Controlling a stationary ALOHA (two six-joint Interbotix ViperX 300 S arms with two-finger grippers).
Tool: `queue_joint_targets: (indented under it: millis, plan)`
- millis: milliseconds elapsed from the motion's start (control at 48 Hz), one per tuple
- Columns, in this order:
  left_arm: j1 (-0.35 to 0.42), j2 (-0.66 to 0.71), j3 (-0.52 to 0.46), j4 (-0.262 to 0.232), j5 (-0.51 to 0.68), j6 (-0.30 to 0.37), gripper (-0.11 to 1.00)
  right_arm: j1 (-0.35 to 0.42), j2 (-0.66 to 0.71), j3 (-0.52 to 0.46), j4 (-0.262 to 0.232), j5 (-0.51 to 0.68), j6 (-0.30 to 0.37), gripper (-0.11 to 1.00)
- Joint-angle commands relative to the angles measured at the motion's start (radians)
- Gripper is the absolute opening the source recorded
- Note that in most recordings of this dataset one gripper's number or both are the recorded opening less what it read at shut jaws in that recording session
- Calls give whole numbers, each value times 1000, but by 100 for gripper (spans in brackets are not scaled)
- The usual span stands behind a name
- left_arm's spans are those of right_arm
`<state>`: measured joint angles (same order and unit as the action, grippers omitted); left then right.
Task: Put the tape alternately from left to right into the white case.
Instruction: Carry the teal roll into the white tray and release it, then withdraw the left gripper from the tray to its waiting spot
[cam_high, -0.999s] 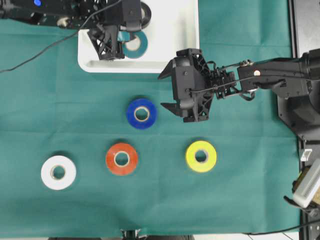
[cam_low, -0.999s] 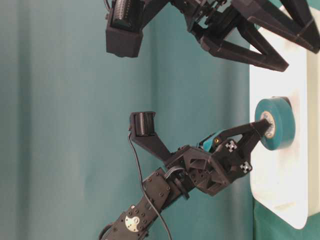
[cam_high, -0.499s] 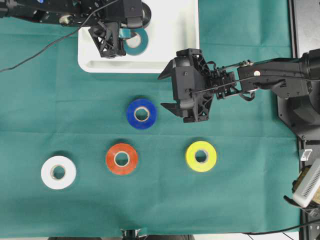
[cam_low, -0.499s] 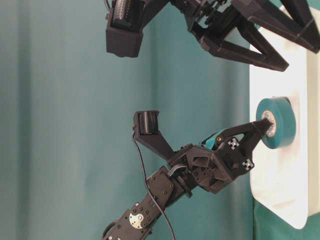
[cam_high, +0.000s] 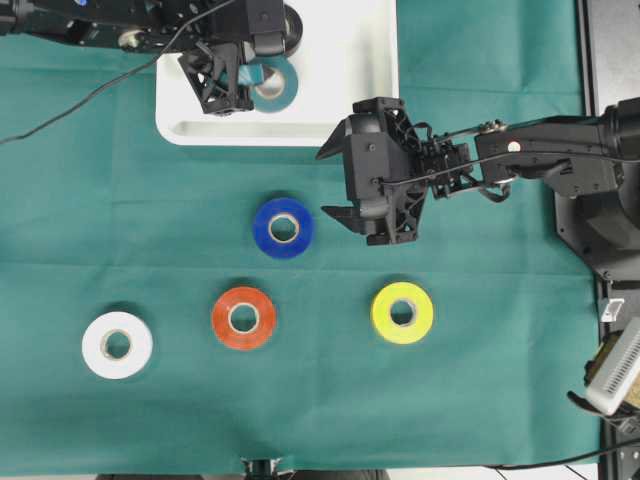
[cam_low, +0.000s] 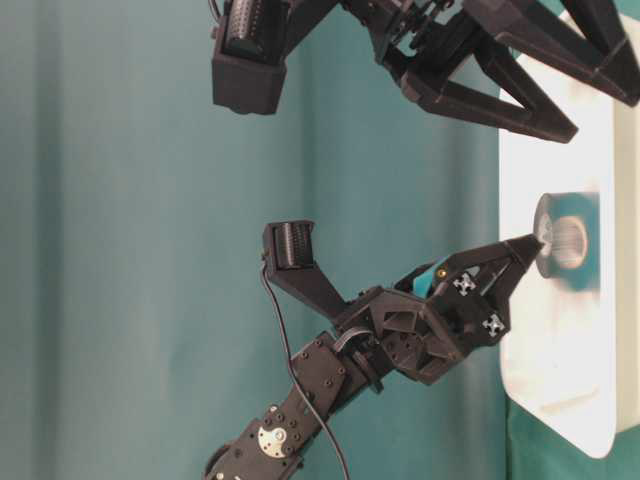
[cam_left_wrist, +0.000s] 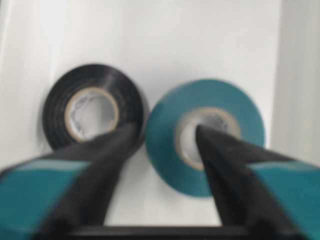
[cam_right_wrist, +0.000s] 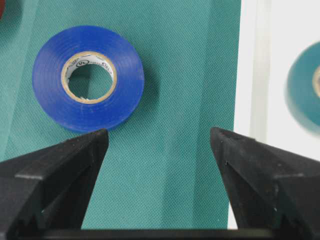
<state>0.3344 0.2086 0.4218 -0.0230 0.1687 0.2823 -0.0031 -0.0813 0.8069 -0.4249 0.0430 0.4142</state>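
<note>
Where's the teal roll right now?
In the overhead view the teal roll lies inside the white case at top centre, beside the black roll, under the left gripper.

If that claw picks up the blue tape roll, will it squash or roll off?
Probably neither. The blue roll looks tightly wound around a pale core, so likely stiff. It lies flat on the green cloth, so it shouldn't roll unless tipped on edge. Its glossy side may be a bit slippery.
</note>
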Motion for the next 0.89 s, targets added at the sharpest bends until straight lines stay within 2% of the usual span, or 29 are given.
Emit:
queue_joint_targets:
  millis: [0,83,146,583,874]
  plan:
    - [3,-21,-25,2,-9,2,78,2,-9,-9,2,-8,2,87]
    - [3,-23,-25,2,-8,2,95,2,-9,-9,2,-8,2,87]
    - [3,-23,-25,2,-9,2,100,0,-11,-9,2,-8,2,87]
    - [-3,-29,-21,2,-8,-2,100,2,-11,-9,2,-8,2,87]
    - [-55,-74,12,2,-5,-3,100,2,-11,-9,2,-8,2,87]
